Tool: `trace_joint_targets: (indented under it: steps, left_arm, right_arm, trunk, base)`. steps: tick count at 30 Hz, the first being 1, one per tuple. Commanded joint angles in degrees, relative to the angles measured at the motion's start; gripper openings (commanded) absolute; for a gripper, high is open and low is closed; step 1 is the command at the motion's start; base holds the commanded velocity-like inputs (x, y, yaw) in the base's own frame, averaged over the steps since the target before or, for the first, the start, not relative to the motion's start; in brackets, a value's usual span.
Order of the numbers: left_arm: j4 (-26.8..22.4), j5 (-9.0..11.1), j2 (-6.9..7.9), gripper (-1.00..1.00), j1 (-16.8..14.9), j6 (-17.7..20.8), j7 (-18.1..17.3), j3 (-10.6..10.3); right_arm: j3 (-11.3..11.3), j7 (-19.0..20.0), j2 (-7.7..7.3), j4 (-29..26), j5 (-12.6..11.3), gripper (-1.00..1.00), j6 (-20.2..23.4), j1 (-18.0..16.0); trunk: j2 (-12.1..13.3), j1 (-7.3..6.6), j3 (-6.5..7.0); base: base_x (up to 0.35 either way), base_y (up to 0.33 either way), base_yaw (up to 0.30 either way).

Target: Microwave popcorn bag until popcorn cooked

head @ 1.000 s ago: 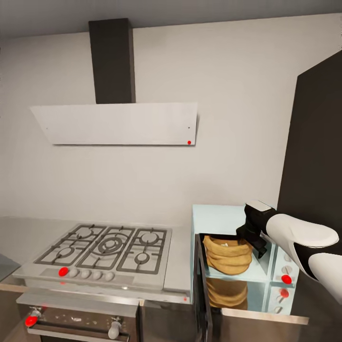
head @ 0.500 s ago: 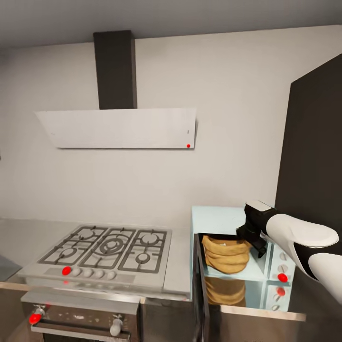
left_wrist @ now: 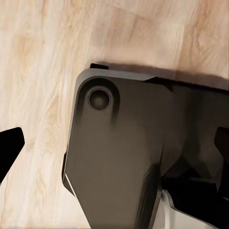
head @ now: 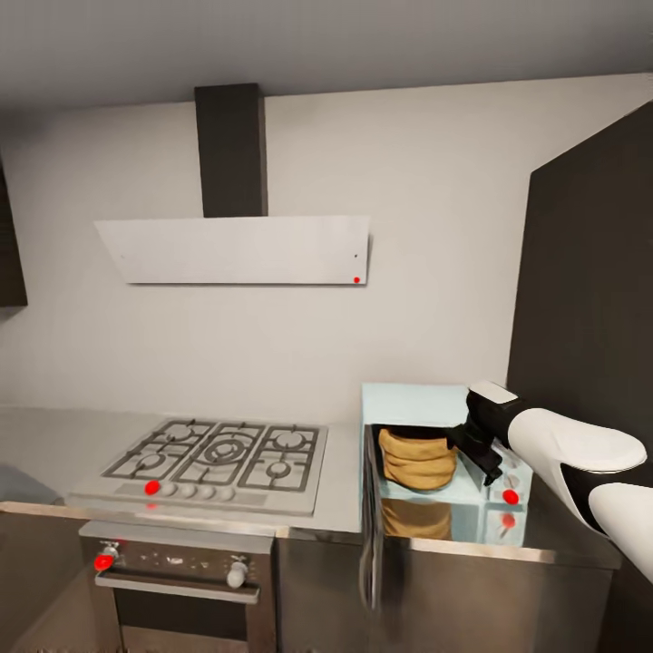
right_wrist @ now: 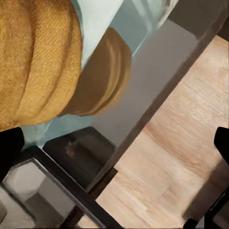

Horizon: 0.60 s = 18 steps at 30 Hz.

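The right arm's black two-fingered gripper (head: 479, 451) hangs at the open front of the small pale mint-blue microwave (head: 413, 405), just to the right of the squat mustard-tan cloth popcorn bag (head: 416, 458) with its thick rolled rim; in the right wrist view its dark fingertips (right_wrist: 9, 151) sit at opposite edges of the picture, so the jaws stand wide apart with nothing between them, and the bag's woven side (right_wrist: 38, 57) lies close in front of them. The bag sits inside the microwave's cavity on the pale blue floor, and its tan reflection shows on the glossy surface below. The microwave's dark glass door (head: 370, 508) is swung open toward the camera and is seen nearly edge-on, and the white knob panel (head: 508, 485) carries red marks. The microwave rests on the long glossy grey steel countertop (head: 345, 490), right of a steel gas hob (head: 218, 458) with dark grates, over a built-in steel oven (head: 172, 580) with a handle bar. A flat white extractor hood (head: 240, 249) hangs on the wall under a dark chimney. In the left wrist view both dark fingertips of the left gripper (left_wrist: 8, 148) show at opposite edges over the robot's dark base (left_wrist: 138, 157) and a light wooden floor (left_wrist: 47, 57); that gripper is spread wide.
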Motion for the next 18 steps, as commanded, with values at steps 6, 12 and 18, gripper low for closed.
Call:
trace_joint_targets:
  steps: [6, 12, 18]
  left_arm:
    - [-0.1, 0.0, -0.02, 1.0, 0.0, -0.1, 0.0, 0.3]
    - [-0.1, 0.0, -0.02, 1.0, 0.0, -0.1, 0.0, 0.3]
    - [-0.1, 0.0, 0.02, 1.0, 0.0, -0.1, 0.0, 0.3]
  right_arm:
    - [0.7, 21.4, -0.01, 0.1, 16.7, 1.0, -1.0, 1.8]
    - [0.8, 43.7, -0.01, 0.1, 42.6, 1.0, -26.6, 9.1]
    - [2.3, 52.8, 0.06, 0.1, 51.3, 1.0, -49.2, 14.1]
  trunk:
    - [0.0, -0.01, -0.02]
    - [0.0, -0.01, -0.02]
    - [0.0, -0.01, -0.02]
  base:
    - [-0.129, 0.0, 0.0]
    - [-0.002, 0.0, 0.0]
    - [0.0, 0.0, 0.0]
